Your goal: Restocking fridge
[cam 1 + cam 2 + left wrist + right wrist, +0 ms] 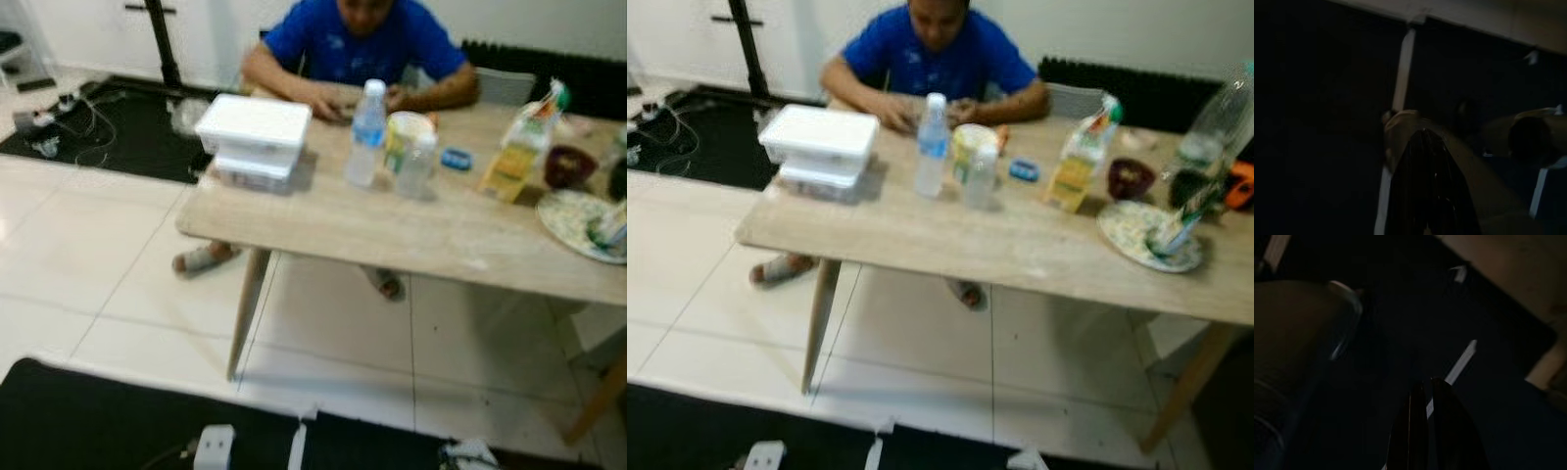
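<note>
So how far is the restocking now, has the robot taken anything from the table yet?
Nothing looks done yet. The white boxes, the water bottle, the jar and the juice carton all stand on the table, where a person sits. Nothing is in hand: the left gripper and right gripper hang low in the dark. Everything is left.

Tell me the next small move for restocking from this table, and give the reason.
Probably step closer to the table and square up to the water bottle. The table sits across a stretch of tiled floor, both arms hang low over the black mat, and a person sits behind the bottle, so any reach should wait.
</note>
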### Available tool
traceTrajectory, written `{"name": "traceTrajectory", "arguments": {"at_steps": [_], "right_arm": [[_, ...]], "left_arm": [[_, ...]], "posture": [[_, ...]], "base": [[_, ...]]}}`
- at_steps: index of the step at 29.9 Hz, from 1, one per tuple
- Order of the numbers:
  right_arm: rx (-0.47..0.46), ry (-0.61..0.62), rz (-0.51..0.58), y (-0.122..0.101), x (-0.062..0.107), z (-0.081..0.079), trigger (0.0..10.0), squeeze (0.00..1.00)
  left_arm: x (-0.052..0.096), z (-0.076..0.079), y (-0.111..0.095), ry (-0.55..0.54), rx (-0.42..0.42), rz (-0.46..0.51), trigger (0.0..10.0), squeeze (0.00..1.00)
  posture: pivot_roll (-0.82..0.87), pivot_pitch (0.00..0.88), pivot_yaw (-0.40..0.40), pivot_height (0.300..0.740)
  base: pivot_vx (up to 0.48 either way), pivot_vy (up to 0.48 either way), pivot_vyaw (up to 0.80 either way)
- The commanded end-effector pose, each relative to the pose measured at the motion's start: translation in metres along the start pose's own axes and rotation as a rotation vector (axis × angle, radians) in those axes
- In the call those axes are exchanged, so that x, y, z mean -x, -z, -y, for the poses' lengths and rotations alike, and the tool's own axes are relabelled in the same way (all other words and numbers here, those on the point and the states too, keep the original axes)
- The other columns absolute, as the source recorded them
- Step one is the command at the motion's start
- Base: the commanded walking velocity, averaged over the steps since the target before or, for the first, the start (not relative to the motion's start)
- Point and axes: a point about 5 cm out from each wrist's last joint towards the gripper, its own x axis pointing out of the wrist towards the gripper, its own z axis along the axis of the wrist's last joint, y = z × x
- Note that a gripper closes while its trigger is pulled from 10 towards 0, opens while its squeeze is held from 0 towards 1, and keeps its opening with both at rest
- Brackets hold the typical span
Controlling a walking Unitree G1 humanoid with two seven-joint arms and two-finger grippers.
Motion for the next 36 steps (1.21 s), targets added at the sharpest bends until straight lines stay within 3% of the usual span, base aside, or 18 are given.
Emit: {"name": "traceTrajectory", "arguments": {"at_steps": [1, 7, 19, 36], "right_arm": [[0.003, 0.002, -0.039, 0.0123, 0.0018, 0.0012, 10.0, 0.0], [0.006, 0.002, -0.038, 0.0118, 0.0017, 0.0013, 10.0, 0.0], [0.003, -0.003, -0.041, 0.0133, 0.0017, -0.0015, 10.0, 0.0], [0.008, -0.006, -0.038, 0.0125, 0.0016, -0.0019, 10.0, 0.0]], "left_arm": [[0.0045, -0.001, 0.0189, -0.009, 0.022, -0.066, 10.0, 0.0], [0.0042, 0.0, 0.0184, 0.003, 0.02, -0.066, 10.0, 0.0], [0.004, 0.0015, 0.0189, 0.015, 0.028, -0.066, 10.0, 0.0], [0.0038, 0.0025, 0.0189, 0.023, 0.03, -0.065, 10.0, 0.0]], "posture": [[-0.04, 0.099, -0.052, 0.74], [-0.04, 0.099, -0.052, 0.74], [-0.04, 0.097, -0.051, 0.74], [-0.04, 0.1, -0.053, 0.74]], "base": [[0.0, 0.0, 0.0], [0.0, 0.0, 0.0], [0.042, -0.398, 0.0], [0.0, 0.0, 0.0]]}}
